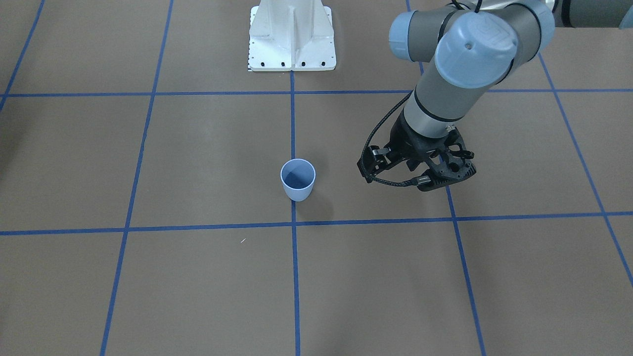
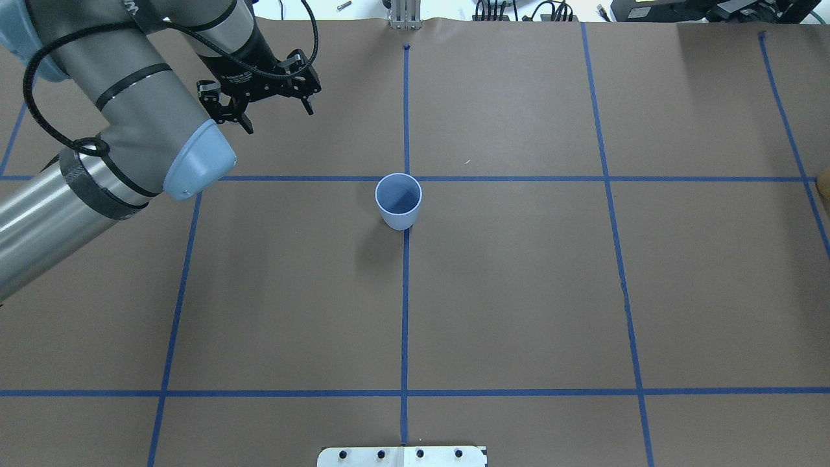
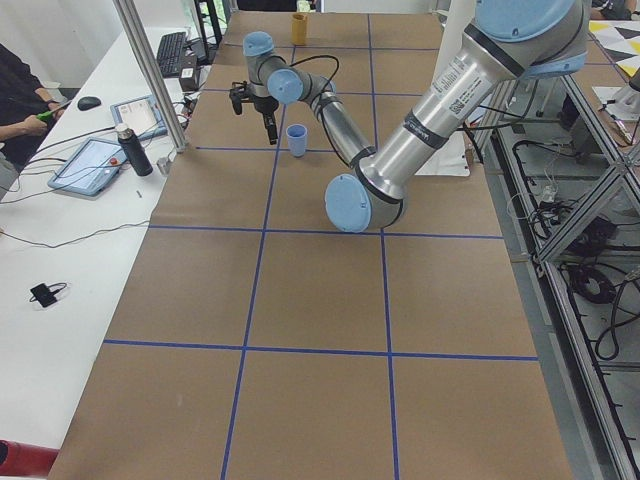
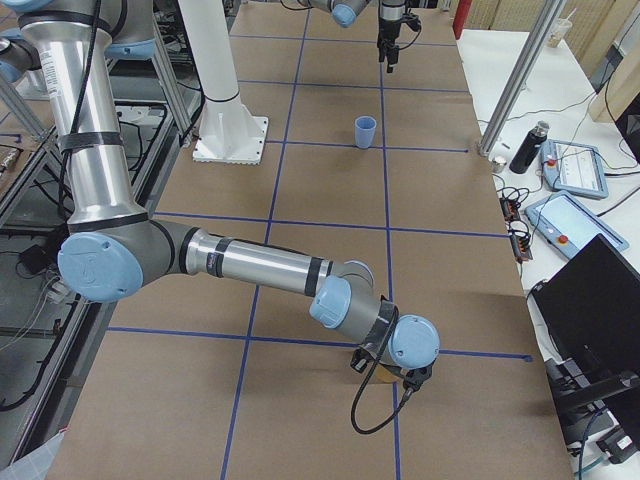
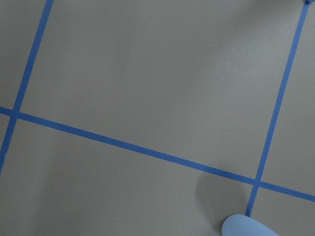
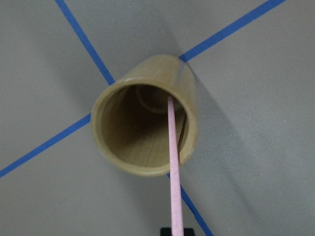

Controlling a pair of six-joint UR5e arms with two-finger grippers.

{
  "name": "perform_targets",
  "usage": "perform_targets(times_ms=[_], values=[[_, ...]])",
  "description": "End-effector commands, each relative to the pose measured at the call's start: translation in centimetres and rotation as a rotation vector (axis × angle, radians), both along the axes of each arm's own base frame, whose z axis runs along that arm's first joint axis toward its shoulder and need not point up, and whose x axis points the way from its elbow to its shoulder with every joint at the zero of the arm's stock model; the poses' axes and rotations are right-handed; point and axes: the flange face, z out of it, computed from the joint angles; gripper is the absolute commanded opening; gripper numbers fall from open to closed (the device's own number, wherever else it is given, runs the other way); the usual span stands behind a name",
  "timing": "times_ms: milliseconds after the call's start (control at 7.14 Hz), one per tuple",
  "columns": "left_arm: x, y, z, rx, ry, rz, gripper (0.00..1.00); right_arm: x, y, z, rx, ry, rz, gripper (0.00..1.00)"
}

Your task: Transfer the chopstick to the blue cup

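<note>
The blue cup (image 1: 297,179) stands upright and empty at the table's middle, on a tape line; it also shows in the overhead view (image 2: 398,200). My left gripper (image 2: 279,115) is open and empty, hanging above the table beyond and to the left of the cup. In the right wrist view a pale pink chopstick (image 6: 172,162) stands in a tan wooden cup (image 6: 145,120), its lower end near the cup's bottom. Its upper end runs into my right gripper (image 6: 173,230), which looks shut on it. This is at the table's far right end (image 4: 405,372).
The white robot base plate (image 1: 292,44) sits at the table's robot-side edge. A side desk with tablets (image 4: 575,165) and a dark bottle (image 4: 525,148) runs along the far edge. Blue tape lines grid the brown table. A tiny pale speck (image 1: 243,241) lies near the cup.
</note>
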Motion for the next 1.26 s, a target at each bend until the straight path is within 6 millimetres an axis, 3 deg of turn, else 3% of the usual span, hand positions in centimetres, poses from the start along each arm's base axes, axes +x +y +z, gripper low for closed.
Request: perform_targets(times_ms=[0,280,700,840,1120], values=[[-0.3,0.1,-0.3,0.002,0.003,-0.002,0.98,0.0,0.7,0.5,-0.010,0.004,-0.002,0.00],[-0.4,0.2,-0.5,0.005,0.005,-0.002,0.98,0.7,3.3,0.3,-0.001,0.008,0.015,0.00],[-0.5,0.4,-0.8,0.009,0.012,0.001,0.98,4.1,4.4,-3.0,-0.062,0.005,0.080,0.00],[-0.6,0.5,-0.9,0.011,0.014,0.001,0.98,4.2,4.3,-5.4,-0.065,0.004,0.082,0.00],[-0.8,0.7,-0.9,0.000,0.009,0.001,0.98,4.6,5.3,-13.3,-0.044,0.037,0.078,0.00]])
